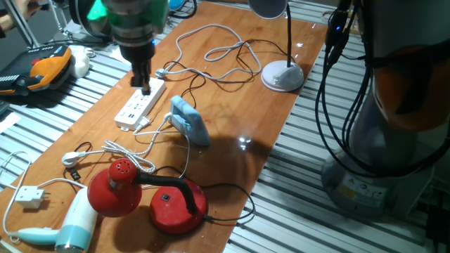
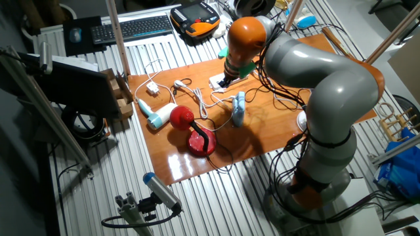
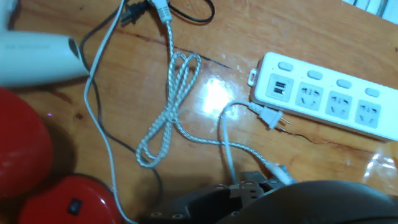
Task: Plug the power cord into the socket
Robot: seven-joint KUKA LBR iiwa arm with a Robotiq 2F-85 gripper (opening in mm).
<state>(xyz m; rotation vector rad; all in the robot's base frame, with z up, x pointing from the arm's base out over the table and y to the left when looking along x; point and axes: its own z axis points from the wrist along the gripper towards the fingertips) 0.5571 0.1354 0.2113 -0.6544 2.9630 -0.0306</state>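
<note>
White socket, whitish-grey braided power cord, light-blue iron, red lamp.

The thin whitish-grey braided power cord lies looped, its small white plug unplugged away from the long white power strip.

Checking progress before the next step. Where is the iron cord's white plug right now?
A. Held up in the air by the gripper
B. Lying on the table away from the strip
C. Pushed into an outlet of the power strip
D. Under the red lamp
B: in the hand view the white plug lies on the wooden table, away from the power strip, not inserted.
</note>
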